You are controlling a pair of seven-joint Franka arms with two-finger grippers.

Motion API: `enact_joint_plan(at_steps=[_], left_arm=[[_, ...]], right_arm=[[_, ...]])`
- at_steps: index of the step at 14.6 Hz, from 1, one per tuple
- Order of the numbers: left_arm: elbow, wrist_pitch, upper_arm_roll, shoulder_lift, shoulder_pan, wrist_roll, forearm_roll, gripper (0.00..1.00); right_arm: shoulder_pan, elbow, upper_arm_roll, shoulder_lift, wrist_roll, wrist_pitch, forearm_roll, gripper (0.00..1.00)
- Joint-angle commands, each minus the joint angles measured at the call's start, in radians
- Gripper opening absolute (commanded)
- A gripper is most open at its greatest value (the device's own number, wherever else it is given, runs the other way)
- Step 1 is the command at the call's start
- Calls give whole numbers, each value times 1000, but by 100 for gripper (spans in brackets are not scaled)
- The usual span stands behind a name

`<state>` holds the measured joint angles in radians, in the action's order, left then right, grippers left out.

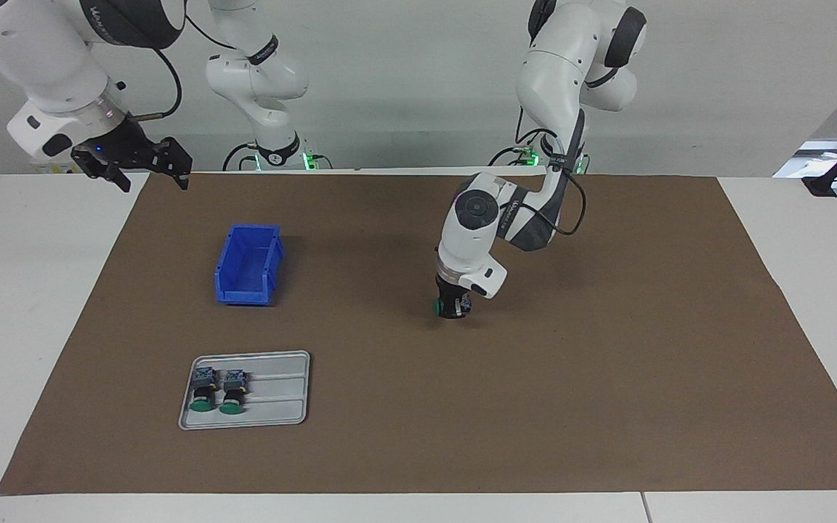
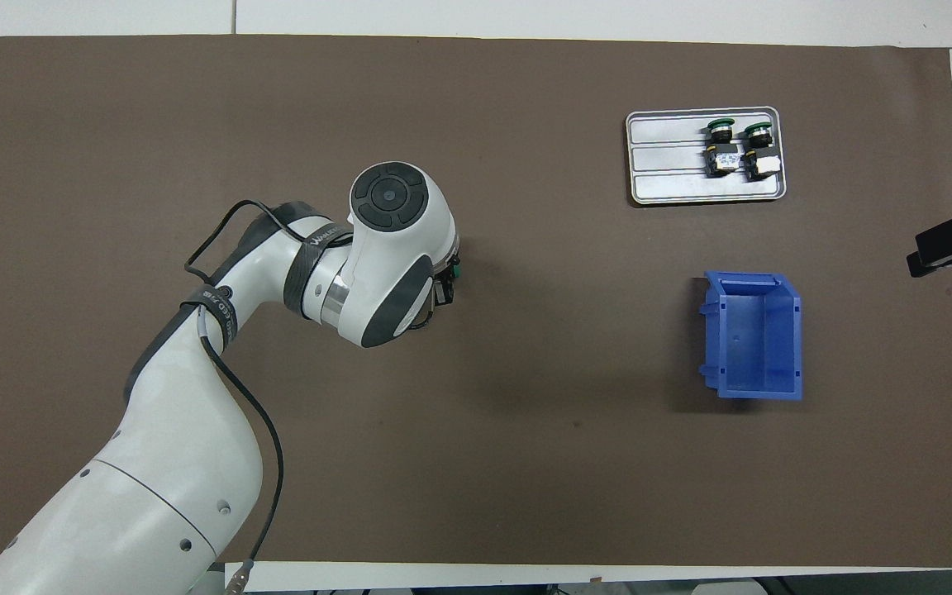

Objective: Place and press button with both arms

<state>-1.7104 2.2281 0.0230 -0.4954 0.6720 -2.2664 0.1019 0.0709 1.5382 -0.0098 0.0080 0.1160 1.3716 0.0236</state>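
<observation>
My left gripper [image 1: 453, 309] is down at the middle of the brown mat, shut on a button whose green cap [image 1: 437, 308] shows beside the fingers. In the overhead view the left arm's wrist hides most of that gripper [image 2: 445, 289]; only a bit of green cap [image 2: 456, 269] shows. I cannot tell whether the button touches the mat. Two more green-capped buttons [image 1: 203, 392] [image 1: 232, 392] lie side by side on a grey tray [image 1: 280, 392]; they also show in the overhead view [image 2: 722, 147] [image 2: 759, 150]. My right gripper [image 1: 150, 171] waits, raised and open, over the table's edge at the right arm's end, also in the overhead view [image 2: 951, 244].
An empty blue bin [image 1: 244, 296] stands on the mat, nearer to the robots than the tray [image 2: 666, 161], toward the right arm's end; it also shows in the overhead view [image 2: 795, 339]. The brown mat [image 1: 607, 363] covers most of the white table.
</observation>
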Motion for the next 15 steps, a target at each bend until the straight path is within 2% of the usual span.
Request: enact_joint_plan(at_steps=[1,7,10,15], left_arm=[[-12,-31,-6,53,-34,41,7,7],[-113,-24,-3,204,-89,157,24,6],[-120,-25,-3,213,-144,229,154,6],[-175,-24,-5,242,-195,566,439,6]], right_arm=[[6,26,4,-23,8,10,-4,100],[6,26,4,-22,8,10,-4,100],[6,26,4,-23,8,10,-4,100],[6,26,4,-23,8,10,-4,100]])
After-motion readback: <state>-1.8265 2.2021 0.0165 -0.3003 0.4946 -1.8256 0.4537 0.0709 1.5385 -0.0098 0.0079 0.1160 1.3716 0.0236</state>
